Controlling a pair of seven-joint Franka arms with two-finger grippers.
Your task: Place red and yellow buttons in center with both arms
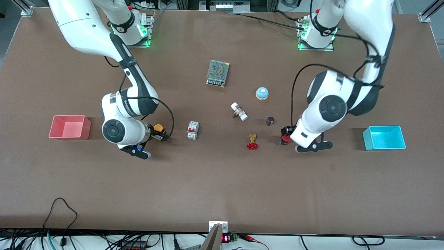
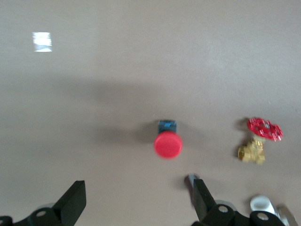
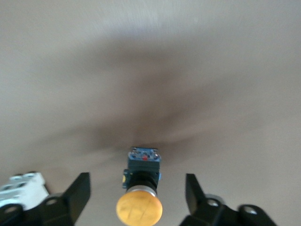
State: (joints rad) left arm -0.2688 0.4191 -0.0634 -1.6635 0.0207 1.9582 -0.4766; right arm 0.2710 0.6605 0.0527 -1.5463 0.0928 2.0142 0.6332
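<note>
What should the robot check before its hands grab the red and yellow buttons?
1. Left hand open, one finger each side of the red button: ok.
2. Right hand open, with the yellow button between its fingers: ok.
3. Red button apart from the valve: ok.
4. Yellow button apart from the breaker: ok.
5. Hands low enough to close on the buttons: not yet.
6. Bare table in the middle for both buttons: ok.

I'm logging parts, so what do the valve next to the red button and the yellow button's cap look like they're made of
Valve: body looks like brass, shiny golden; its handwheel looks red-painted metal, possibly plastic. Yellow button: cap seems smooth matte plastic, evenly orange-yellow.
</note>
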